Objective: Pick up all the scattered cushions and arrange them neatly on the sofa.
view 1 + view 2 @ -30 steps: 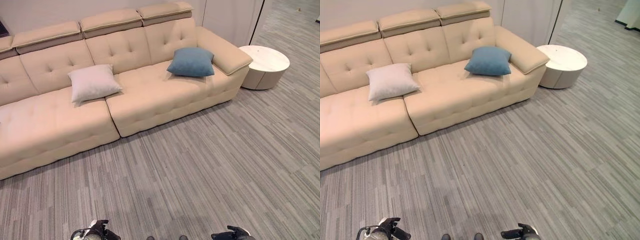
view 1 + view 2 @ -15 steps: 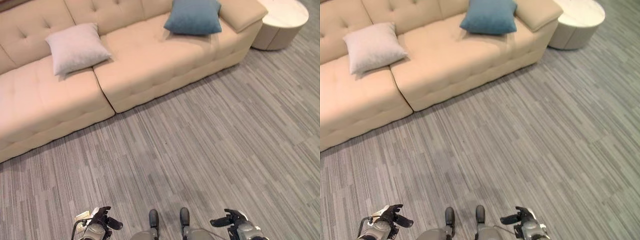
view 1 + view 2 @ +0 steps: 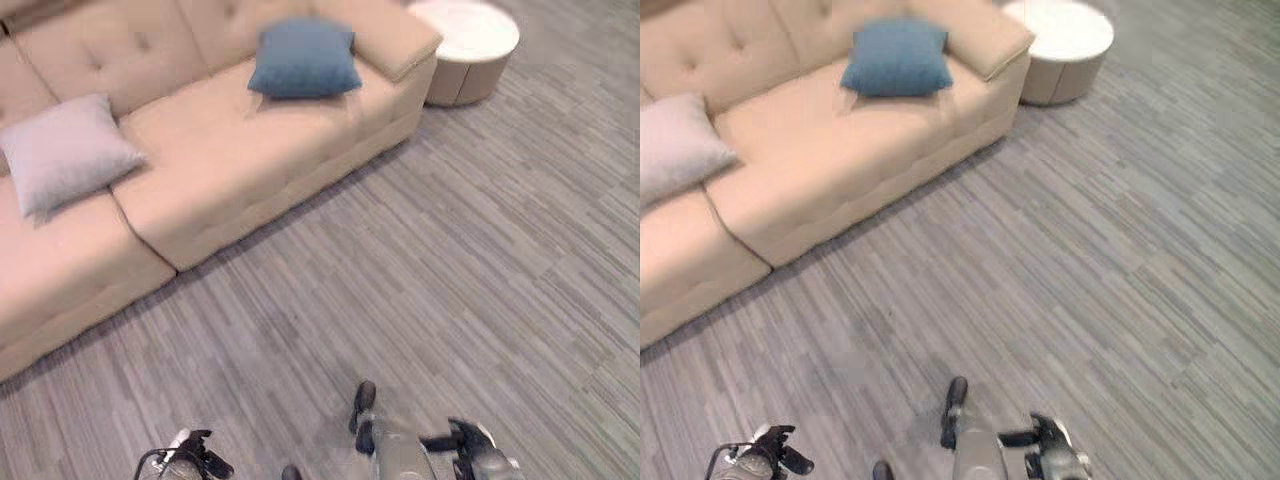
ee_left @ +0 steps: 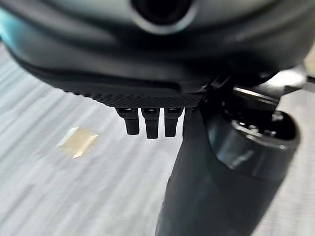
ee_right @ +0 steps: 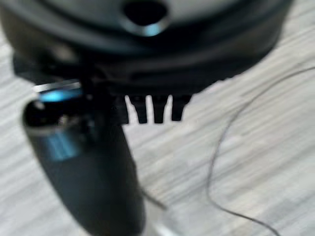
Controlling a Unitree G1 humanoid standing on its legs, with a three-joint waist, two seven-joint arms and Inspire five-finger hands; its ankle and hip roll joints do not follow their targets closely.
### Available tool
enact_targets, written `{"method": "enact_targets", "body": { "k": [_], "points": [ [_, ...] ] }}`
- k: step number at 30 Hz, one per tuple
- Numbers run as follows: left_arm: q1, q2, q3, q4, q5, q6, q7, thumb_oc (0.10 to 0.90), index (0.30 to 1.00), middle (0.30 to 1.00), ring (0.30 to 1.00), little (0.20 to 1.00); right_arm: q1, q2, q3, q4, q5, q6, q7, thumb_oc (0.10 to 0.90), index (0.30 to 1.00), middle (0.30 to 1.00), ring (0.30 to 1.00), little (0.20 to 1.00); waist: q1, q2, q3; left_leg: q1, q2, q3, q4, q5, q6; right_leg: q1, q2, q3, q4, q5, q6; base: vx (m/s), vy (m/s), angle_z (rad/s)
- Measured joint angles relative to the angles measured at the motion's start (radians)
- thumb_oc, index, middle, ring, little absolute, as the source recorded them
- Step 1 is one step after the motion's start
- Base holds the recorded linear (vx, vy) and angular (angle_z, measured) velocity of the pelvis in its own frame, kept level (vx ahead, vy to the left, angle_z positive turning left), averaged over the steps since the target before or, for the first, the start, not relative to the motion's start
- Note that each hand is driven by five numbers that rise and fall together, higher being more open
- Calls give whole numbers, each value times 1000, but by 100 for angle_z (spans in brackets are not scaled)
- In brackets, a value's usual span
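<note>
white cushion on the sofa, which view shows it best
The left eye view. There the whole white cushion lies in frame on the sofa, left of the blue cushion. The right eye view cuts it off at the picture's left edge. The wrist views look past each hand at striped floor instead.

You see the beige sofa on the grey floor, bearing a blue cushion and a pale cushion.
</note>
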Motion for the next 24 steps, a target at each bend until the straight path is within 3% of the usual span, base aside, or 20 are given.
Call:
{"method": "enact_targets", "body": {
  "k": [1, 2, 3, 4, 6, 7, 8, 10, 11, 12, 14, 15, 16, 17, 18, 19, 21, 22, 23, 24],
  "points": [
    [15, -9, 7, -4, 0, 4, 3, 800, 900, 900, 900, 900, 3, -6, -8, 2, 35, 3, -6, 800, 900, 900, 900, 900, 13, -4, -14, -57, 19, -27, 202, 46, -25, 44, 26, 44, -22, 11, -49, 160, -226, -147],
    [46, -17, -12, -1, 2, 3, 5, 800, 900, 900, 900, 900, -21, -17, 11, 8, 67, -10, -23, 800, 900, 900, 900, 900, 56, -12, -13, -131, 18, -85, 385, 55, -4, 82, 47, 101, -28, 2, -65, 247, -158, -193],
    [58, -19, -43, -53, 5, -17, 42, 800, 900, 900, 900, 900, -25, -28, 8, 2, 96, -26, -54, 800, 900, 900, 900, 900, 56, -14, -19, -230, -21, -173, 532, 39, 5, 102, 51, 146, -50, -3, -69, 244, -101, -187],
    [58, -26, -63, -77, 9, -26, 53, 800, 900, 900, 900, 900, -42, -32, 24, -12, 107, -38, -81, 800, 900, 900, 900, 900, 66, -26, -14, -291, -41, -189, 524, 45, -4, 129, 54, 179, -65, -4, -71, 478, -64, -132],
    [31, -62, -83, -110, 13, -19, 103, 800, 900, 900, 900, 900, -67, -26, 43, -27, 113, -47, -124, 800, 900, 900, 900, 900, 75, -42, -5, -384, -73, -251, 449, 50, -9, 202, 66, 211, -115, -8, -73, 545, -9, -83],
    [4, -70, -113, -107, 13, -9, 139, 800, 900, 900, 900, 900, -69, -15, 80, -32, 113, -50, -152, 800, 900, 900, 900, 900, 86, -49, -6, -402, -89, -253, 339, 52, 3, 259, 69, 253, -160, -32, -58, 535, 63, -102],
    [-14, -74, -158, -117, 20, -3, 169, 800, 900, 900, 900, 900, -73, -7, 125, -52, 112, -55, -169, 800, 900, 900, 900, 900, 113, -56, -7, -397, -93, -253, 105, 74, 3, 296, 89, 303, -194, -41, -37, 386, 35, -114],
    [-24, -81, -165, -126, 20, -10, 177, 800, 900, 900, 900, 900, -79, 5, 170, -70, 106, -79, -178, 800, 900, 900, 900, 900, 138, -42, -12, -381, -93, -265, -241, 160, -15, 324, 111, 364, -206, -36, -49, 435, 30, -127],
    [-40, -88, -160, -133, 18, -11, 188, 800, 900, 900, 900, 900, -92, 16, 180, -75, 100, -90, -182, 800, 900, 900, 900, 900, 138, -33, -2, -421, -104, -263, -286, 207, -22, 357, 118, 382, -205, -64, -44, 482, 41, -93],
    [-41, -94, -161, -124, 18, -9, 198, 800, 900, 900, 900, 900, -88, 26, 190, -73, 90, -88, -192, 800, 900, 900, 900, 900, 138, -22, -4, -428, -105, -249, -313, 214, -27, 377, 127, 387, -205, -73, -47, 472, 80, -80],
    [-38, -102, -158, -111, 19, -10, 213, 800, 900, 900, 900, 900, -60, 42, 190, -65, 79, -89, -197, 800, 900, 900, 900, 900, 150, -26, -12, -446, -100, -195, -306, 204, -12, 425, 125, 439, -204, -123, -42, 511, 119, -93],
    [-22, -104, -149, -107, 21, -8, 222, 800, 900, 900, 900, 900, -42, 46, 188, -63, 70, -88, -199, 800, 900, 900, 900, 900, 160, -24, -22, -440, -96, -163, -271, 183, 14, 452, 118, 471, -204, -157, -27, 602, 161, -96],
    [1, -111, -147, -103, 21, -4, 225, 800, 900, 900, 900, 900, -16, 42, 189, -60, 68, -86, -205, 800, 900, 900, 900, 900, 160, -5, -40, -409, -92, -154, -277, 156, 41, 480, 124, 488, -203, -188, -4, 605, 177, -61],
    [6, -117, -120, -78, 22, -4, 230, 800, 900, 900, 900, 900, 2, 56, 184, -40, 59, -83, -220, 800, 900, 900, 900, 900, 151, -30, -43, -397, -117, -157, -262, 221, 67, 502, 97, 489, -183, -234, 21, 774, 207, -56],
    [18, -105, -99, -57, 20, 4, 244, 800, 900, 900, 900, 900, 13, 74, 176, -12, 49, -67, -222, 800, 900, 900, 900, 900, 163, -62, -56, -377, -151, -143, -258, 232, 81, 482, 56, 485, -119, -261, 57, 636, 159, -53],
    [26, -102, -67, -28, 22, 1, 250, 800, 900, 900, 900, 900, 19, 85, 174, 0, 42, -66, -222, 800, 900, 900, 900, 900, 170, -72, -59, -357, -171, -138, -249, 232, 84, 471, 39, 470, -43, -275, 82, 634, 149, -60],
    [37, -109, -46, 11, 20, 12, 261, 800, 900, 900, 900, 900, 31, 97, 168, 17, 38, -65, -223, 800, 900, 900, 900, 900, 173, -66, -72, -319, -177, -137, -257, 278, 125, 440, 28, 450, 63, -311, 132, 330, 86, -28],
    [47, -101, -26, 51, 23, 23, 265, 800, 900, 900, 900, 900, 50, 110, 167, 15, 37, -63, -219, 800, 900, 900, 900, 900, 167, -87, -85, -292, -211, -133, -256, 238, 146, 408, 15, 445, 181, -307, 161, 124, 41, 5],
    [48, -104, -9, 75, 22, 30, 268, 800, 900, 900, 900, 900, 55, 115, 162, 12, 37, -64, -215, 800, 900, 900, 900, 900, 167, -86, -85, -261, -224, -145, -270, 236, 154, 317, -7, 419, 402, -323, 213, 454, 209, 37],
    [54, -101, -7, 77, 22, 41, 274, 800, 900, 900, 900, 900, 57, 120, 158, 14, 37, -63, -215, 800, 900, 900, 900, 900, 169, -89, -88, -230, -244, -152, -288, 236, 155, 261, -17, 412, 511, -318, 234, 625, 272, 43]
  ]
}}
